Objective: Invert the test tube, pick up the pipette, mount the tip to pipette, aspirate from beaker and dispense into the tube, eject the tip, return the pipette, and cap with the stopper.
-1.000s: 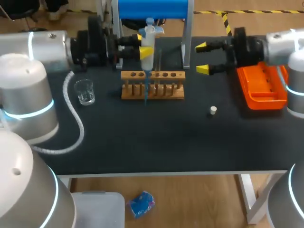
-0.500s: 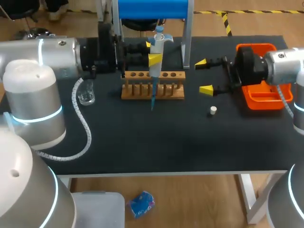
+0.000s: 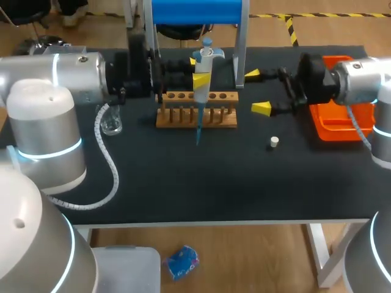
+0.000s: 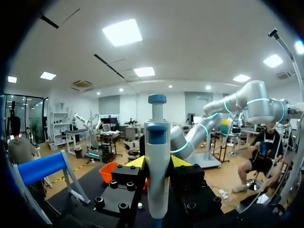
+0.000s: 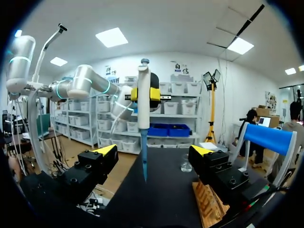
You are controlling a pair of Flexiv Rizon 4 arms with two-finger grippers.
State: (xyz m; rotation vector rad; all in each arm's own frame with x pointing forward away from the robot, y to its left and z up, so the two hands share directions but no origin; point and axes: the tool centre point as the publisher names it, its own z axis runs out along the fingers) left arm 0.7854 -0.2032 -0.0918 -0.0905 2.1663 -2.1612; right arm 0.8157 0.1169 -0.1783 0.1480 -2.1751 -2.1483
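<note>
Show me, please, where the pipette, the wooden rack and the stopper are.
pipette (image 3: 206, 61), head view, white upper body.
wooden rack (image 3: 177, 121), head view, front base.
stopper (image 3: 274, 142), head view, its top.

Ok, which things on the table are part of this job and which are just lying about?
Job: pipette with its tip, in the left gripper; wooden rack; beaker; stopper; blue stand; orange tray, probably for tips; right gripper, open. I cannot make out the test tube.
Lying about: only the left arm's white coiled cable.
</note>
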